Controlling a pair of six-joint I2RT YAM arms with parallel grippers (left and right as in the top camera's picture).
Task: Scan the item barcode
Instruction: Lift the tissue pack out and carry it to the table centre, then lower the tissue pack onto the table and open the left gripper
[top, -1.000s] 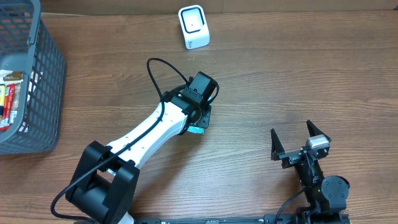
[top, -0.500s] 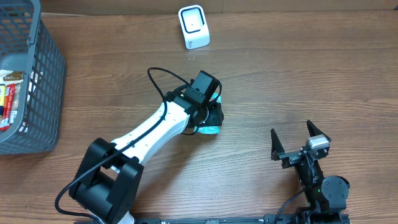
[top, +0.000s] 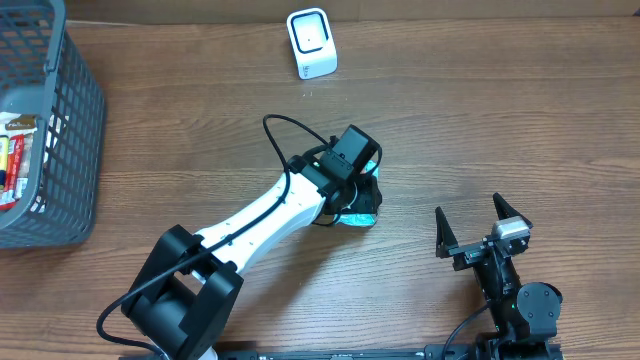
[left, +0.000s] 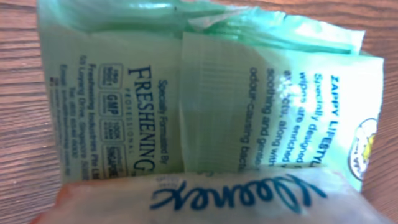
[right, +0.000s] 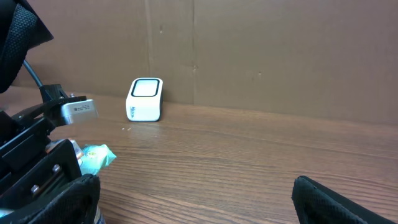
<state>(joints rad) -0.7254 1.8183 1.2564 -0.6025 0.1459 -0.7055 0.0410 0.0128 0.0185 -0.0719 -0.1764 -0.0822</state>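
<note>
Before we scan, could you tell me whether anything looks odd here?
The green wipes packet looks creased along its top, and a Kleenex pack overlaps its lower edge in the left wrist view. Nothing else stands out.

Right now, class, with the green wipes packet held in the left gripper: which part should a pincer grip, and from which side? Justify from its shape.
Pinch the green wipes packet across its width near the middle, coming straight down from above. It is flat and thin in the left gripper, so no side wall offers a hold; its soft film should bunch.

White left arm (top: 262, 208), black joints, looped cable (top: 275, 118)
</note>
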